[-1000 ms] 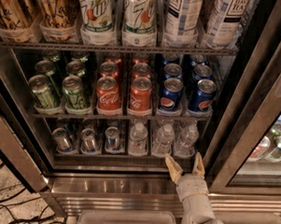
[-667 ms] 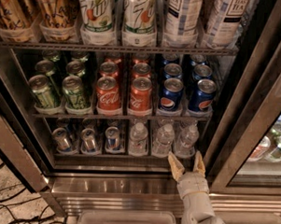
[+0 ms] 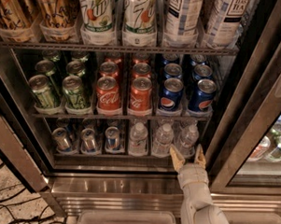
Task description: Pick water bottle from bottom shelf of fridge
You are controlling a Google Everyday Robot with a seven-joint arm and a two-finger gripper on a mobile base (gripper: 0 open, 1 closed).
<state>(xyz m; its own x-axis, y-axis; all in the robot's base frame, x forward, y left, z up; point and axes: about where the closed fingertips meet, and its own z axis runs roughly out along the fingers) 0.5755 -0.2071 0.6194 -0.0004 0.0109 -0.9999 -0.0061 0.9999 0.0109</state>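
Observation:
The fridge (image 3: 128,188) stands open with its steel base below. On the bottom shelf (image 3: 124,156) three small clear water bottles with white caps stand in clear lane trays: left (image 3: 138,137), middle (image 3: 163,137), right (image 3: 188,137). My gripper (image 3: 188,155) is open, with tan fingertips (image 3: 177,157) pointing up at the shelf's front edge, just below and in front of the right water bottle. It holds nothing. Silver-blue cans (image 3: 88,138) fill the shelf's left half.
Above are a rack of green, red and blue cans (image 3: 141,93) and a top rack of tall cans (image 3: 140,18). The door (image 3: 266,114) stands open at left. A clear bin (image 3: 126,220) sits on the floor in front. Cables (image 3: 15,206) lie at lower left.
My gripper has edged a little to the right and closer to the right water bottle. The bottles and cans have not moved.

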